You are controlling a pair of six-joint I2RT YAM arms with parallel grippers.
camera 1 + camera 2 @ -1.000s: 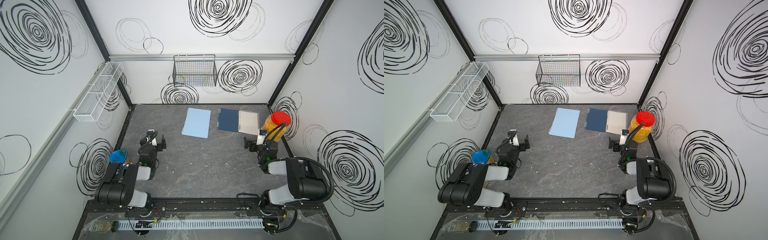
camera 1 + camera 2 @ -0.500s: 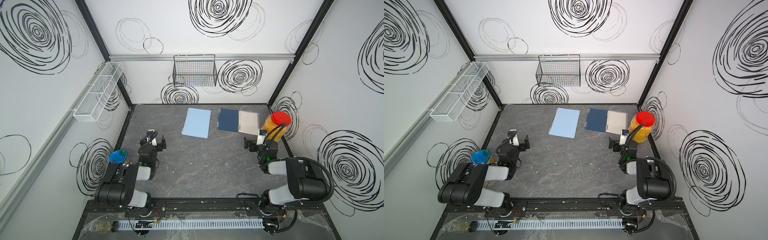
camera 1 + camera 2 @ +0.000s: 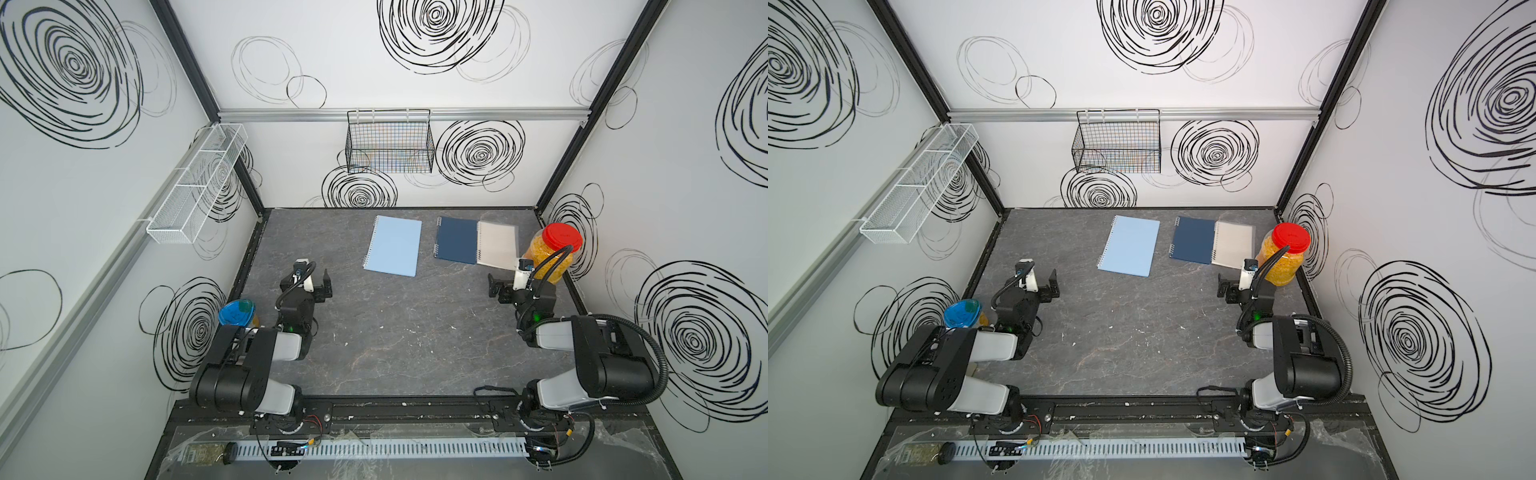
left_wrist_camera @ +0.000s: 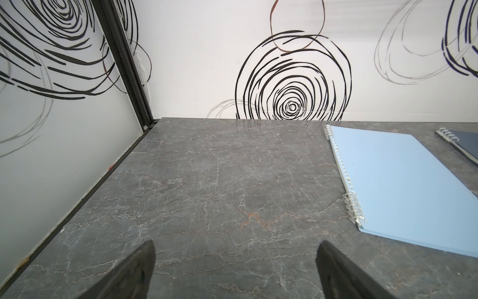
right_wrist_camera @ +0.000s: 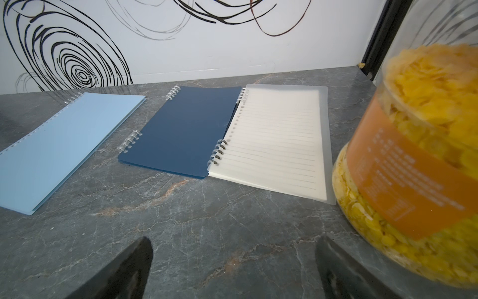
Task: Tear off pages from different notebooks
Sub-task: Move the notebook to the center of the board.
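Notebooks haven't budged, blue point(image 3: 392, 246), navy point(image 3: 456, 240) and clear point(image 3: 497, 244) lying closed along the worktop's point(image 3: 395, 332) far edge toward its right corner, while left gripper point(image 4: 235, 246) and right gripper point(image 5: 232, 243) hang spread and empty, so tearing hasn't begun.

Both sit folded back near their bases: left arm point(image 3: 266, 353) and right arm point(image 3: 582, 345) mirrored, wrists aimed forward and slightly down. Fingers of the left gripper point(image 4: 235, 248) stand wide apart, nothing between them. The right gripper point(image 5: 232, 243) is the same, wide and empty.
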